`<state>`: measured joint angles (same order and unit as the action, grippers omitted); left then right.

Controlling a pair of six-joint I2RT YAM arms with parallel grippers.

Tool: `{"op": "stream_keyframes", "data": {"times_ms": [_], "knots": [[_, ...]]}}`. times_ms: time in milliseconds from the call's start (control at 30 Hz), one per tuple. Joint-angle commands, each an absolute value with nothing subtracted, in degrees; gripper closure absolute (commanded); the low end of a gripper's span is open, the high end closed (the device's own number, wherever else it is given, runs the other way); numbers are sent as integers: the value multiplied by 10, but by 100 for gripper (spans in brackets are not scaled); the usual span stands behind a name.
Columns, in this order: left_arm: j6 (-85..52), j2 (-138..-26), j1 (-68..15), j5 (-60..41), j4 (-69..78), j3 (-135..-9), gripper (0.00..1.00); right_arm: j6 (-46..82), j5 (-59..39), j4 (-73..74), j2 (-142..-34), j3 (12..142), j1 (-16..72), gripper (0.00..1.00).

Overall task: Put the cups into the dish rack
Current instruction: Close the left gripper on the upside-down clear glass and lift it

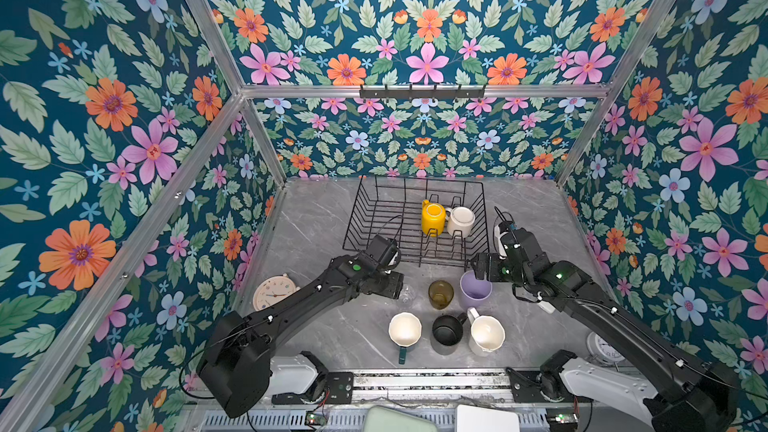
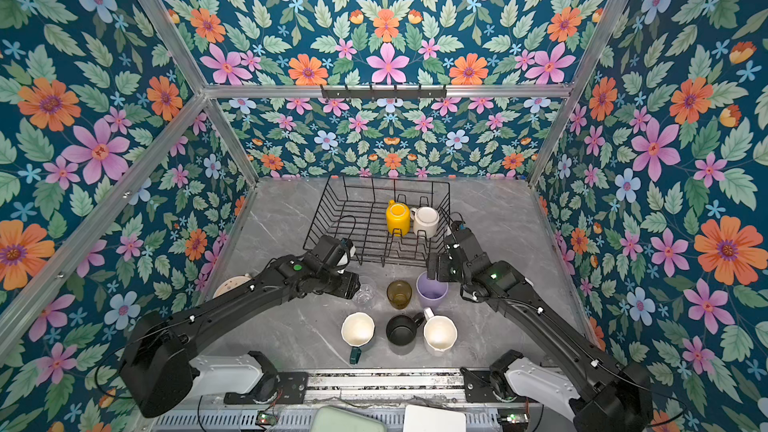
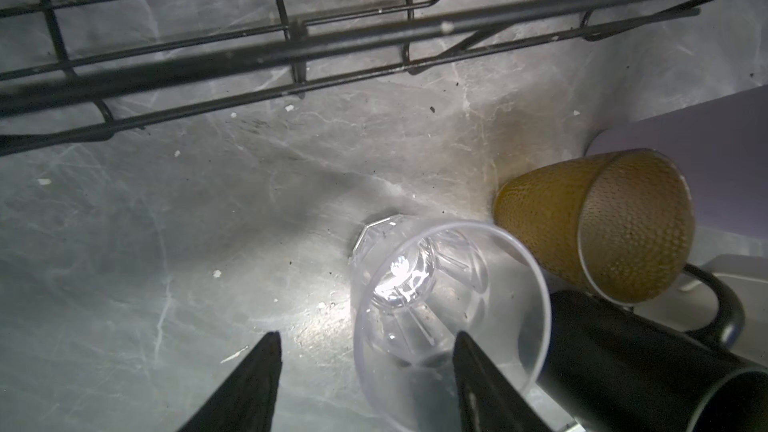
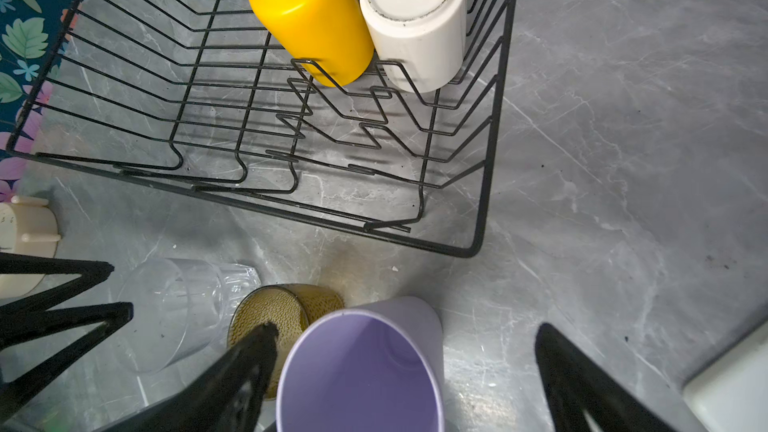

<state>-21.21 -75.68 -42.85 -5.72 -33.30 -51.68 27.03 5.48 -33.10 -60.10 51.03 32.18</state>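
- black wire rectangular dish rack point(image 1: 360, 211): stands at the far middle of the grey marble-patterned tabletop point(image 1: 316, 218).
- yellow ceramic mug point(image 1: 432, 218): in the rack's right half, mouth down among the prongs.
- off-white ceramic mug point(image 1: 460, 221): mouth down in the rack, just beside the yellow mug on the side nearer the right arm.
- clear faceted glass point(image 3: 436, 297): upright on the tabletop, near the rack's front rim, at the left end of a row of three.
- left gripper point(image 3: 365, 334): fingers parted, one tip outside the glass wall and the other over its mouth. Contact cannot be told.
- amber dimpled glass point(image 1: 440, 293): upright, between the clear glass and the tumbler.
- lilac plastic tumbler point(image 1: 475, 290): upright, at the right end of that row.
- right gripper point(image 4: 405, 332): fingers spread wide on either side of the tumbler, grasping nothing.
- dark-green-handled mug with white interior point(image 1: 405, 329), matte black mug point(image 1: 447, 330), white handled mug point(image 1: 486, 334): upright in the nearest row, left to right.
- cream round alarm clock point(image 1: 274, 292): at the tabletop's left edge, partly behind the left arm.
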Motion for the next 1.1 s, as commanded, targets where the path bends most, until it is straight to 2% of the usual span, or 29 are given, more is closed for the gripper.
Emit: {"op": "stream_keyframes", "data": {"times_ms": [0,367,767,1067], "knots": [[-220,-766,-436,-39,-329,-520,37,279,56,-316,-597,510,322,3],[-223,-790,-445,-37,-324,-518,60,279,56,-315,-595,505,322,3],[-223,-791,-447,-34,-325,-516,77,280,56,-316,-592,504,322,3],[-220,-794,-447,-29,-332,-521,96,281,54,-315,-592,503,322,3]]}}
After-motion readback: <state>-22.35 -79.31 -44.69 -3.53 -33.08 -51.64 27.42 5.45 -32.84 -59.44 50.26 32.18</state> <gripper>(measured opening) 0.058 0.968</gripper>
